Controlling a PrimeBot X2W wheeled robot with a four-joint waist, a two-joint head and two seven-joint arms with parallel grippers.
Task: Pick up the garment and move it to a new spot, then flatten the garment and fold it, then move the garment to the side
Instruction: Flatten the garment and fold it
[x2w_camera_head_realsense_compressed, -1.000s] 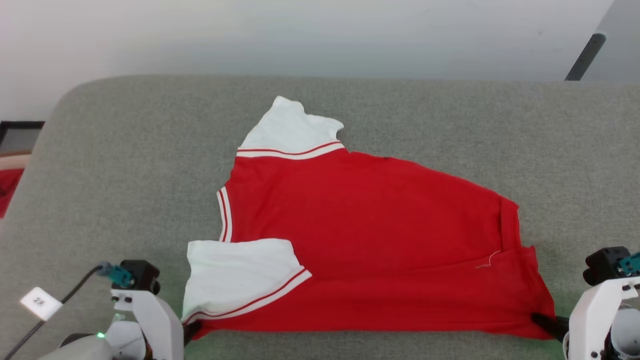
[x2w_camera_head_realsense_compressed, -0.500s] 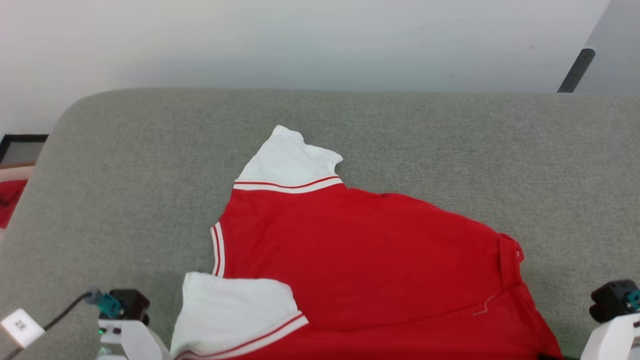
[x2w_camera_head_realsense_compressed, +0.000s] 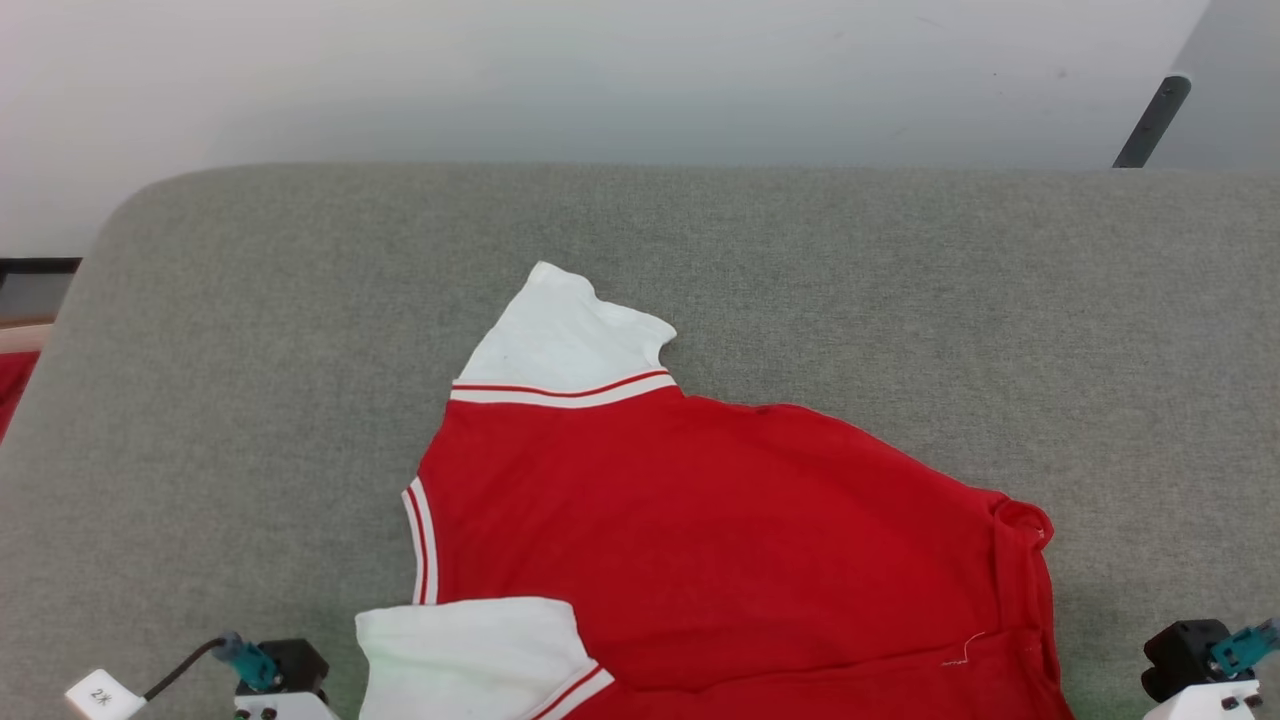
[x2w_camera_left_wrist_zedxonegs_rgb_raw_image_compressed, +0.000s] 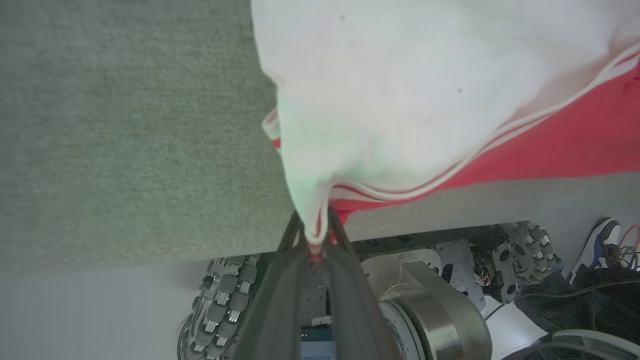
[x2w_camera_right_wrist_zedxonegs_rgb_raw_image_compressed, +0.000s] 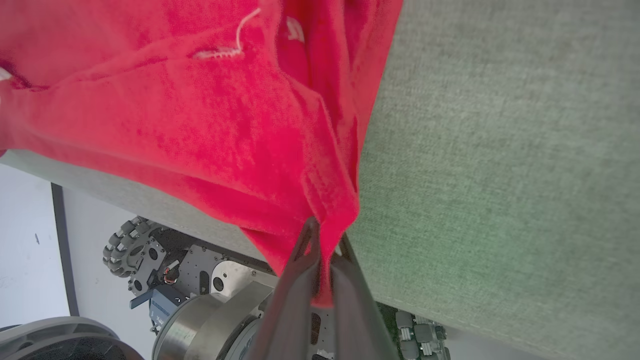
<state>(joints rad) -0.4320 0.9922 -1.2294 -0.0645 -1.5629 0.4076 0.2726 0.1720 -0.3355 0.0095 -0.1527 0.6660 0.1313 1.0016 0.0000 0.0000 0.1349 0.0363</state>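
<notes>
The red short-sleeved basketball shirt with white sleeves and red-and-white striped trim (x2w_camera_head_realsense_compressed: 720, 540) lies spread on the grey woven-fabric padded surface (x2w_camera_head_realsense_compressed: 900, 300), with its near edge drawn into both claws. The left gripper (x2w_camera_left_wrist_zedxonegs_rgb_raw_image_compressed: 315, 235) is pinched tight on the striped hem of the nearer white sleeve. From its fingertips the sleeve fans out ahead, and the red body runs off toward the other claw. The right gripper (x2w_camera_right_wrist_zedxonegs_rgb_raw_image_compressed: 325, 237) is likewise clamped on a fold at the shirt's red bottom corner. There the cloth spreads ahead and toward the left claw, with bare grey fabric on its outer side. Both claws sit at the surface's near edge, well apart, with their fingers pointing across it above the robot's metal wheeled base (x2w_camera_right_wrist_zedxonegs_rgb_raw_image_compressed: 200, 280). The cloth rises to a gathered peak at each pair of tips. The second white sleeve lies farthest from both claws.
</notes>
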